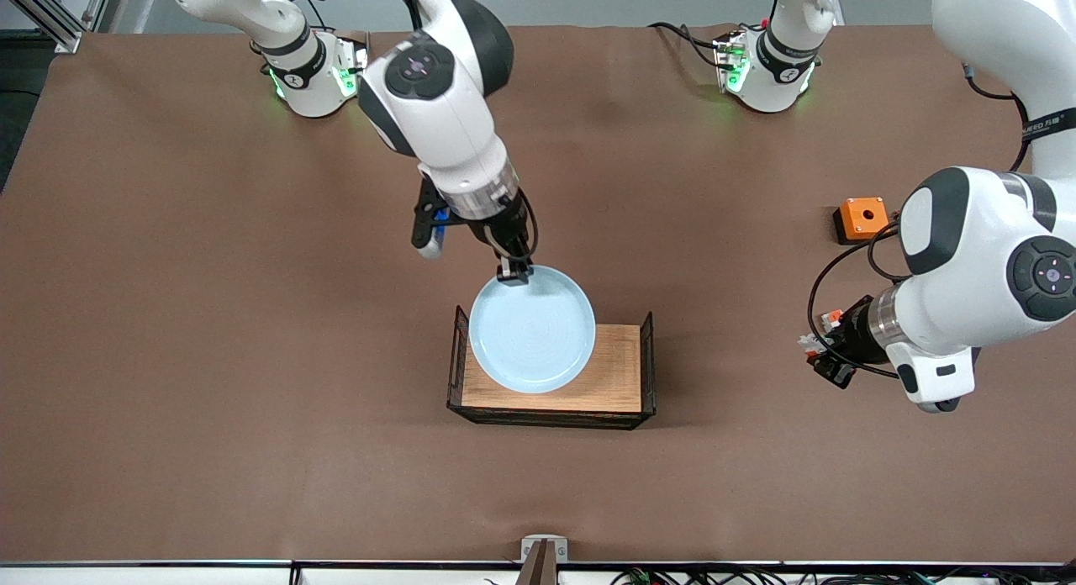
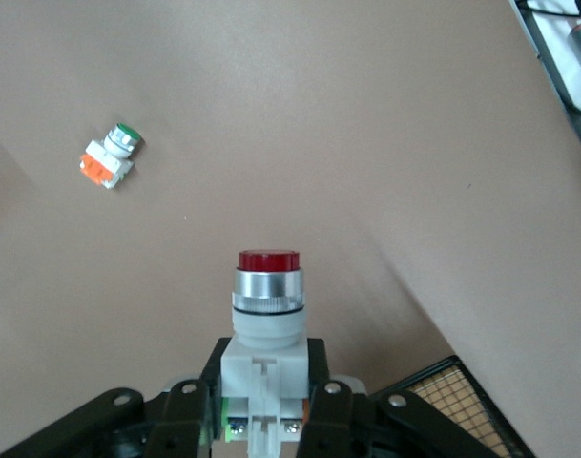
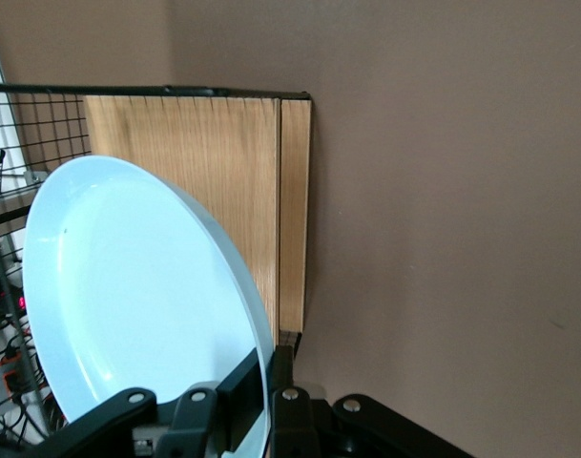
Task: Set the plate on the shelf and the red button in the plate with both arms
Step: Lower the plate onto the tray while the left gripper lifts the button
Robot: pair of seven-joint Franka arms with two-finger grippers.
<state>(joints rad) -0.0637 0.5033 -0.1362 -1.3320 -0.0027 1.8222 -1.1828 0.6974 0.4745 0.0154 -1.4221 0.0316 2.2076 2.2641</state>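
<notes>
My right gripper point(image 1: 514, 272) is shut on the rim of the pale blue plate point(image 1: 532, 329) and holds it over the wooden tray point(image 1: 618, 375). The plate overhangs the tray's edge nearest the arm bases. In the right wrist view the plate point(image 3: 137, 305) sits between the fingers point(image 3: 292, 410) above the tray's boards point(image 3: 204, 162). My left gripper point(image 1: 822, 355) is over the bare table toward the left arm's end. It is shut on the white body of the red button point(image 2: 268, 305), whose red cap points away from the wrist.
An orange square box with a round hole point(image 1: 862, 218) stands on the table near the left arm. A small white-and-orange piece with a green top point(image 2: 111, 157) lies on the table. Black wire walls point(image 1: 646, 350) close the tray's two ends.
</notes>
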